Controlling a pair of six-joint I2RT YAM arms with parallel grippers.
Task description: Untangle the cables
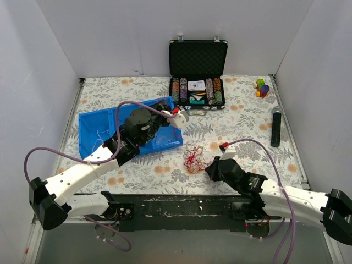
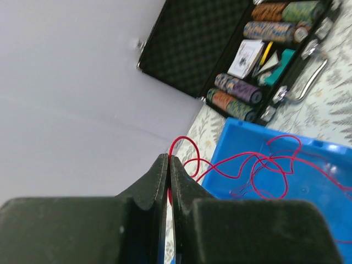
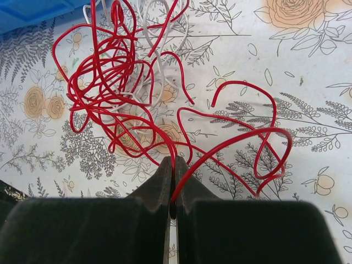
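The cables [image 1: 192, 158] lie as a loose knot of thin, glossy red and white strands on the floral cloth. They sit near the middle of the desk's near edge, just off the near right corner of the tray [image 1: 93, 132], a shallow blue plastic rectangle.

The left arm reaches diagonally from the near left corner across the tray. The left gripper [image 2: 168, 159] is raised over the tray's far right corner, its black padded fingers pressed together on a red wire [image 2: 264, 165] that curls in loops above the tray floor.

The right arm lies low, stretched from the near right corner. The right gripper [image 3: 170, 162] is closed at the knot's right side, pinching a red loop of the cables [image 3: 110, 93].
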